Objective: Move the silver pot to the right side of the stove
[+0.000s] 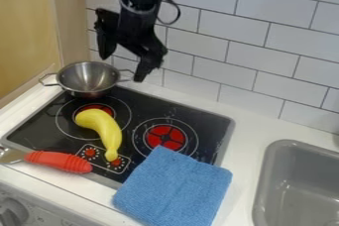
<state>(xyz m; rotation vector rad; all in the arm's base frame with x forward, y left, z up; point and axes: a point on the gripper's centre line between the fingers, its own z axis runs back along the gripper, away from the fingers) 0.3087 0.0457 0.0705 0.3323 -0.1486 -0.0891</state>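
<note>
Silver pot is seen upright at the back left corner of the stove, near the tiled wall; a loop handle is carried on each side. The black gripper is held above it, tilted, with its two fingers spread wide and nothing gripped between them. One finger is lowered near the pot's right handle (whether the two are touching cannot be told).

Yellow banana: laid across part of the left burner, its narrow end over the printed controls. The right burner is marked by a red disc. By the front left edge, a utensil with a ridged red handle is noted. A blue cloth is spread flat over the front right corner of the stove and onto the white counter. Farther right, a grey sink is set into the counter.
</note>
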